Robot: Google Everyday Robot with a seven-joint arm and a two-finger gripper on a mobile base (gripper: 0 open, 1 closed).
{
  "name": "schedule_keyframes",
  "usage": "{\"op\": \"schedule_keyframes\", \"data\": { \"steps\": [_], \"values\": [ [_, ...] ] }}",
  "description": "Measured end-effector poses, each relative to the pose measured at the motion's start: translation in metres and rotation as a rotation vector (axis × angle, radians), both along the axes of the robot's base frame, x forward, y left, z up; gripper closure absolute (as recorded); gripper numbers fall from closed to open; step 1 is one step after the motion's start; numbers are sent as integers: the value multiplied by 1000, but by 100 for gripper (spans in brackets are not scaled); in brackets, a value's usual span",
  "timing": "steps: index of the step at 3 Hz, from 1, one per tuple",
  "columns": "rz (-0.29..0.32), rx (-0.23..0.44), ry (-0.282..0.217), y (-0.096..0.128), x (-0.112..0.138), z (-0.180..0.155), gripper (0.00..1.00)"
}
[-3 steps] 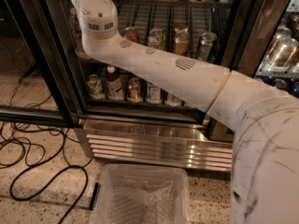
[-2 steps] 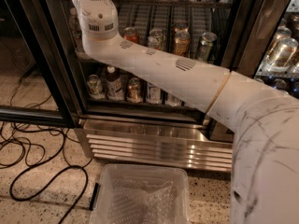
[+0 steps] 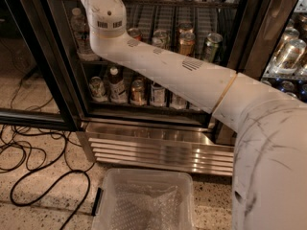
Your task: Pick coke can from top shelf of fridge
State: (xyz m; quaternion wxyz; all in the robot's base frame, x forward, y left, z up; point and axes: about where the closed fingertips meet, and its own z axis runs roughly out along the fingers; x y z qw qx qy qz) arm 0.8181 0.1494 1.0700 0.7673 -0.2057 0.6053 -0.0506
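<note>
Gripper: out of view, somewhere up at the fridge [image 3: 60, 56] top shelf, past the upper edge of the view. I cannot tell whether it holds anything.

Arm [image 3: 163, 71]: reaches into the fridge opening, its wrist joint [image 3: 106, 13] close in front of the middle rack.

Coke can: not identifiable. The top shelf [image 3: 144, 2] shows only the bases of its containers.

Risks:
- The forearm passes just before the middle-rack cans [image 3: 186, 40], so a sideways swing would likely topple them.
- The crowded top shelf invites a wrong pick or a knocked neighbour.
- A slipped can would drop toward the fridge's base grille [image 3: 158, 150].

Dark-framed fridge [image 3: 158, 147], door [image 3: 33, 118] open, wire racks [image 3: 160, 17] stocked with drinks [image 3: 138, 91], gripper out of view above
</note>
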Motion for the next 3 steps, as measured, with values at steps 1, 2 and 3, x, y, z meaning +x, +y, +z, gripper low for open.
{"op": "schedule_keyframes", "data": {
  "steps": [1, 2, 3],
  "values": [
    [-5, 4, -6, -9, 16, -1, 27],
    [-9, 7, -9, -15, 26, -2, 28],
    [-5, 2, -21, -15, 35, 1, 35]
  ]
}}
